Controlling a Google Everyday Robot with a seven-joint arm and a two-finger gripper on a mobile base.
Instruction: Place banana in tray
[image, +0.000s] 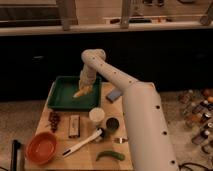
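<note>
Banana (82, 92), held in closed jaws above tray (59, 99), contact with tray floor hard to tell

**Camera view, single.** Placed high, behind and above the robot's own white arm (145, 120), whose bulky near segment fills the lower right of the frame.

- Facing: forward and steeply down onto a light wooden table (80, 161); a dark wall and pale ledge cross the upper frame.
- Nearness: middle range. The whole table fits in, from the round orange bowl (41, 148) at lower left to the shallow dark green rectangular tray (60, 100) at centre left.
- Arm's reach: away from the lens, ending in the gripper (84, 86) just left of centre, above the tray, closed, with the small yellow banana (82, 92) at its tip.
- Right edge: a cluster of small bottles (197, 112).
</note>
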